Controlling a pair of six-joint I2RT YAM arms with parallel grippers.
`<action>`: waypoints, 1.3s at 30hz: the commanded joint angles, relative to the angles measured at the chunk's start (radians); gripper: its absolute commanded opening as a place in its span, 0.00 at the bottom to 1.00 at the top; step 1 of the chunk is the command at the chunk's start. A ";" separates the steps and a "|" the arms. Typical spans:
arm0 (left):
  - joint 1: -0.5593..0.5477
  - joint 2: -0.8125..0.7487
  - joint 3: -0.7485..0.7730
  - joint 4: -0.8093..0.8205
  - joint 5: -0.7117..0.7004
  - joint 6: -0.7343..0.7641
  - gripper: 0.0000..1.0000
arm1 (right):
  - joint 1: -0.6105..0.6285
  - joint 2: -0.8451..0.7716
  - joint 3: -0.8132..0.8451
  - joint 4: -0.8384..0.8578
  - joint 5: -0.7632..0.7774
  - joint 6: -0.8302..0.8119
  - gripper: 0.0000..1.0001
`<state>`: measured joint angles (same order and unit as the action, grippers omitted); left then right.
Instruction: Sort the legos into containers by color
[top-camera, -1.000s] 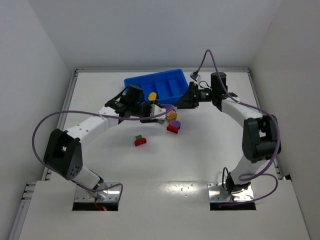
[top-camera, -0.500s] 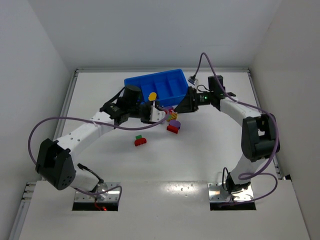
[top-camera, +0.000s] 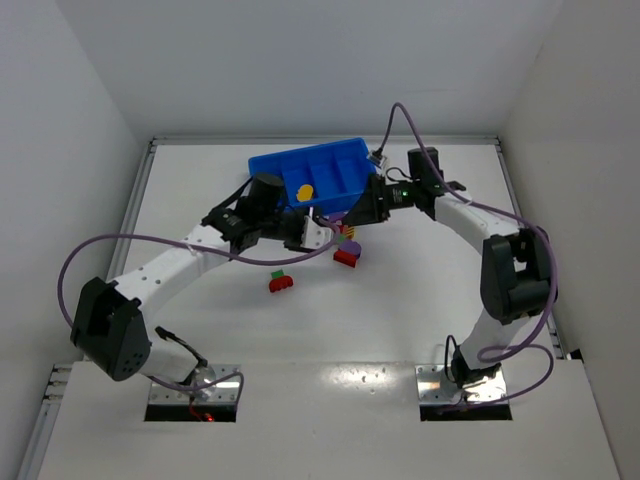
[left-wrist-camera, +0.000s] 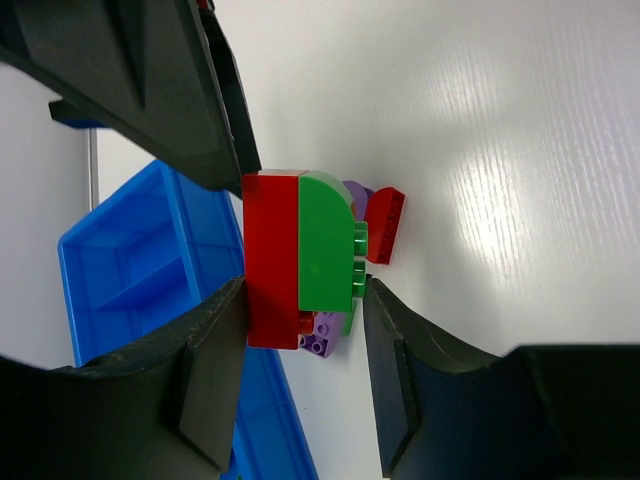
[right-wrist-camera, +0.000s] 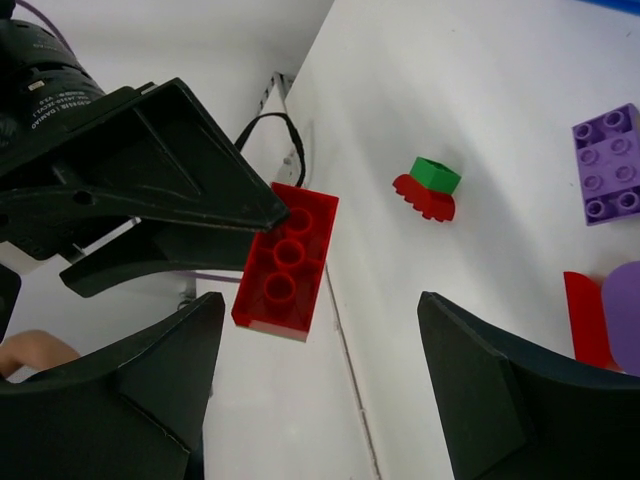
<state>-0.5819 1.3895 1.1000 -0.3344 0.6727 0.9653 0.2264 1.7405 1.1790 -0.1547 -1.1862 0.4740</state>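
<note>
Since the left gripper (left-wrist-camera: 300, 310) is clamped on a red brick (left-wrist-camera: 272, 260) stuck to a green brick (left-wrist-camera: 325, 245), held off the table near the blue tray (left-wrist-camera: 120, 260), this looks like the pull-apart step. Right gripper (right-wrist-camera: 320, 300) is spread wide and empty right beside the pair. Next it'd need to pinch one half and tug.

Left tool (top-camera: 318, 232) and right tool (top-camera: 349, 217) crowd the tray (top-camera: 268, 168) — legos (top-camera: 345, 257) beside; nearer table (top-camera: 400, 310) open.
</note>
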 joint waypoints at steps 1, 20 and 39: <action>-0.025 -0.014 -0.003 0.032 0.056 0.035 0.22 | 0.021 -0.018 0.028 0.027 -0.039 -0.018 0.79; -0.044 0.025 0.026 0.051 0.047 0.056 0.21 | 0.100 -0.027 -0.009 0.037 -0.049 -0.037 0.58; -0.044 0.025 0.008 0.069 0.016 -0.002 0.62 | 0.100 -0.027 -0.009 0.023 -0.009 -0.061 0.00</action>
<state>-0.6189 1.4120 1.1000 -0.3225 0.6724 1.0134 0.3168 1.7405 1.1606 -0.1738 -1.1702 0.4370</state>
